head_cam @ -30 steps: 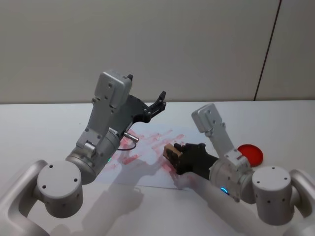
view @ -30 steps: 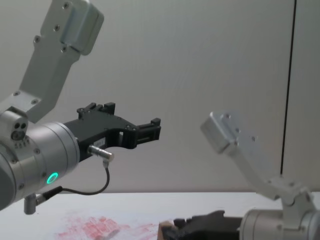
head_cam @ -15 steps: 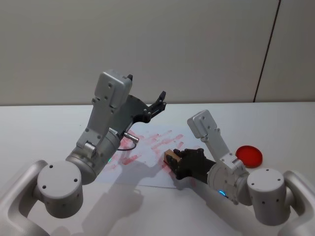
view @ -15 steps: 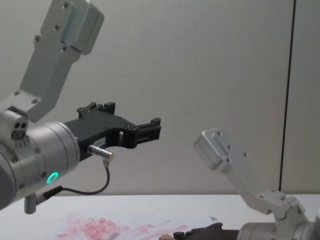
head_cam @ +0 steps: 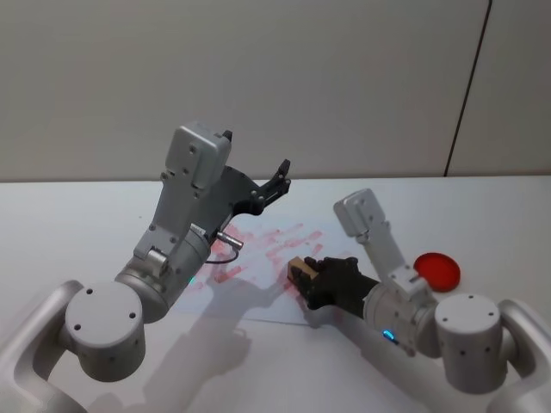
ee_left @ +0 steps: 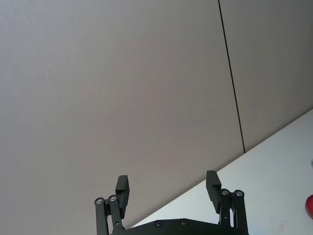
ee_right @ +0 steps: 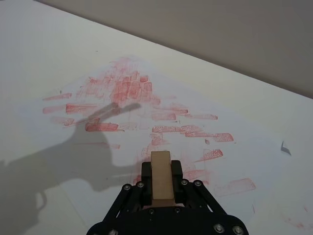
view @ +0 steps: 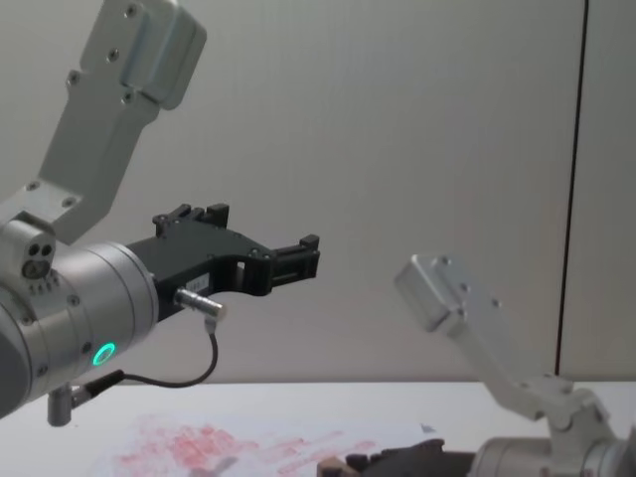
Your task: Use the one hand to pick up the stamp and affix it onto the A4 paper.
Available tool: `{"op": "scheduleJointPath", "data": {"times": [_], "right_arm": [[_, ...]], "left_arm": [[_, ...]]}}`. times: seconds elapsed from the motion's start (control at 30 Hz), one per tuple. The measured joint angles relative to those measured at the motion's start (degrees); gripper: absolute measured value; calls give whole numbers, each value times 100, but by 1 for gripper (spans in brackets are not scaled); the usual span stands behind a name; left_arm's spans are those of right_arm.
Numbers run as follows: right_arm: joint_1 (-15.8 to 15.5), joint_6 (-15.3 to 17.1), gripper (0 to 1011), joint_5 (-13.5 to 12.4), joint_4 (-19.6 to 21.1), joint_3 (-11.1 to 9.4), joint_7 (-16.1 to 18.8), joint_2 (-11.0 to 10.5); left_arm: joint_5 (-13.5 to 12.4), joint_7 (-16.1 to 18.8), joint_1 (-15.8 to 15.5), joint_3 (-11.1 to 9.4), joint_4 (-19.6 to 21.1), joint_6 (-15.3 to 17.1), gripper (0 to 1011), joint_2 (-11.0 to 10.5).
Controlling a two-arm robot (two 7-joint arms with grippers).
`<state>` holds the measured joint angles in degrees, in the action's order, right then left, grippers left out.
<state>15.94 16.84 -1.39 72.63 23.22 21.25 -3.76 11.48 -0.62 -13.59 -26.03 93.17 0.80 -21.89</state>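
My right gripper [head_cam: 303,274] is shut on the stamp [head_cam: 299,268], a small tan wooden block, low over the near right part of the A4 paper [head_cam: 258,245]. The white sheet is smeared with red ink marks. In the right wrist view the stamp [ee_right: 161,182] sits between the black fingers [ee_right: 145,172], sticking out over the paper [ee_right: 122,98]. I cannot tell whether it touches the sheet. My left gripper [head_cam: 256,153] is held high above the paper's far side, open and empty, and it also shows in the left wrist view [ee_left: 167,180].
A flat round red disc [head_cam: 437,268] lies on the white table [head_cam: 69,224] to the right of the paper. The left arm [view: 79,308], with a glowing green ring, hangs over the left half of the sheet [view: 199,442].
The right arm shifted slightly over the paper with the stamp, its upper link swinging left and then back right. The left arm has not moved.
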Motion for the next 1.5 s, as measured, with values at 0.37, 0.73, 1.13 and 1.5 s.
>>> {"op": "scheduleJointPath", "data": {"times": [0.37, 0.73, 1.13, 1.5], "right_arm": [[-115, 68, 225, -703, 844, -268, -250, -169], [-472, 273, 225, -1247, 1668, -729, -568, -714], [-990, 456, 225, -1428, 2142, -1197, -685, -1446], [-1094, 476, 225, -1210, 2082, -1235, -543, -1623]], "left_arm": [[0, 0, 0, 0, 0, 0, 1001, 0], [0, 0, 0, 0, 0, 0, 1002, 0], [0, 0, 0, 0, 0, 0, 1001, 0], [0, 0, 0, 0, 0, 0, 1001, 0]]}}
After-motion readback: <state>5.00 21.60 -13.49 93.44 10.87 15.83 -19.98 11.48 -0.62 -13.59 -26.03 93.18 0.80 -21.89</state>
